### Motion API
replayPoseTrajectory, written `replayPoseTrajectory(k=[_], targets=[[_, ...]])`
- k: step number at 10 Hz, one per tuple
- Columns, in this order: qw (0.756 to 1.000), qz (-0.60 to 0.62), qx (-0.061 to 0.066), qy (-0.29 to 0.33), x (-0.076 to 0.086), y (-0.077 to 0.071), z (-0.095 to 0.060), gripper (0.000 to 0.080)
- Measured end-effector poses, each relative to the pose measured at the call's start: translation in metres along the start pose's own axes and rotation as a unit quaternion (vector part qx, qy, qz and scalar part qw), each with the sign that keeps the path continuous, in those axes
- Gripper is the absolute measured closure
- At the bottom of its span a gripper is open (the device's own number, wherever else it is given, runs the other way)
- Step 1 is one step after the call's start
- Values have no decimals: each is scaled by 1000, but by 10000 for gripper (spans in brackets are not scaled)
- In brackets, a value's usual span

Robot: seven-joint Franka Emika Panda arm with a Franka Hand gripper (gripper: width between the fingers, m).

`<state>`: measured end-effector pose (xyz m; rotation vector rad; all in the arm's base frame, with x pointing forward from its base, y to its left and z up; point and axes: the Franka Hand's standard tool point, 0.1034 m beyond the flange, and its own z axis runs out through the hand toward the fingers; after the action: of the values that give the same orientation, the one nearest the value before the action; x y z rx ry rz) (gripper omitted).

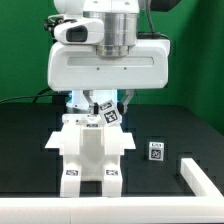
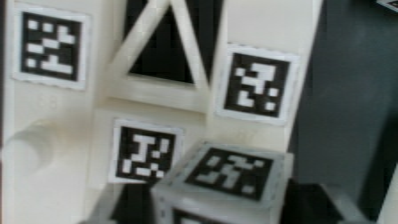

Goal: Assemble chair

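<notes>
Item: chair (image 1: pixel 92 150), partly built, standing mid-surface (image 1: pixel 30 135), with legs and panels joined. A tagged block (image 1: pixel 106 113) sits at its top, beneath the hand (image 1: pixel 100 101). The hand is about half open, the block between its fingers; we cannot tell its grip. We judge assembly well advanced but unfinished.

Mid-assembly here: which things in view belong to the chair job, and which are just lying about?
Job: standing white chair assembly; small tagged block at its top; small tagged white block apart on the black table, probably the chair's second nut.
Lying about: white border rail.
</notes>
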<state>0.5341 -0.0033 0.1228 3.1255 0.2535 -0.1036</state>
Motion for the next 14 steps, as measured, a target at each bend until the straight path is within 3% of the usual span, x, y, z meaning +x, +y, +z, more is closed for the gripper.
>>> replayPoseTrajectory(k=[9,14], targets=[[1000,12,0,0,0,0,0,500],[987,160,1,1,1,-1,0,500]])
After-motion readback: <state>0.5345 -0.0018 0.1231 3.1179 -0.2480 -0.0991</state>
